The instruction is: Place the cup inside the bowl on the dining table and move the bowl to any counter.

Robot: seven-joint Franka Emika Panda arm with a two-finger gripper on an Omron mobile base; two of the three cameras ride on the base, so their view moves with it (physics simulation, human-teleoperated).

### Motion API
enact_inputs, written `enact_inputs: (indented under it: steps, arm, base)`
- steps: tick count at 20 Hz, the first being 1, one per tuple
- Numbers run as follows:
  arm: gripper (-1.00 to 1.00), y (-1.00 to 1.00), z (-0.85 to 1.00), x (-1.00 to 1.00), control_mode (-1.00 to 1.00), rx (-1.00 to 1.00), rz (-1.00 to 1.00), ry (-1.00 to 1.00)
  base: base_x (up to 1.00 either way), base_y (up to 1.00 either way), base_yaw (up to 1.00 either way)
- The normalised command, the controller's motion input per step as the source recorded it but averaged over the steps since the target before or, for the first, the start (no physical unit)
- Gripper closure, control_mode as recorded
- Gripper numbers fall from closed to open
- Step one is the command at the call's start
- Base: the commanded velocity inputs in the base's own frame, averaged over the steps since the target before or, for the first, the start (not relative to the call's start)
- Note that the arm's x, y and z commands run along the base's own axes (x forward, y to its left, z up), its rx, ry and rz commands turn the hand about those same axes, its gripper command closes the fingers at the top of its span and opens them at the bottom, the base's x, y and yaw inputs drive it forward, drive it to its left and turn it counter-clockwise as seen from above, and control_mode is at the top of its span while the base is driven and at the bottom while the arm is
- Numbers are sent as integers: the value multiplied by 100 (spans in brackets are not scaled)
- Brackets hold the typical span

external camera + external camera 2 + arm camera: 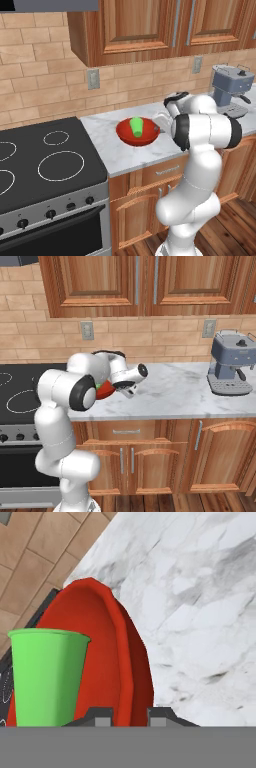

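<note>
One gripper (129, 714) pinches the bowl (145, 135) rim; open counter (175, 391) lies rightward.

A black glass-topped stove (45, 160) with white ring markings and a row of dark knobs is seen at the left. A grey-blue espresso machine (231, 363) is set at the right, against the tan brick wall (45, 75). Two grey wall outlets (87, 330) are mounted on the brick. Brown wooden upper cabinets (140, 283) are hung above.
</note>
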Motion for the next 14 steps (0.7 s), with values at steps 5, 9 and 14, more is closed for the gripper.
enact_inputs:
  steps: [5, 9, 14]
  arm:
    - [100, 0, -39, 7, -100, 0, 0, 0]
    - [100, 0, -29, 29, -100, 0, 0, -6]
    - [100, 0, -5, 38, -100, 0, 0, -6]
  base:
    - [0, 0, 0]
    - [0, 0, 0]
    - [0, 0, 0]
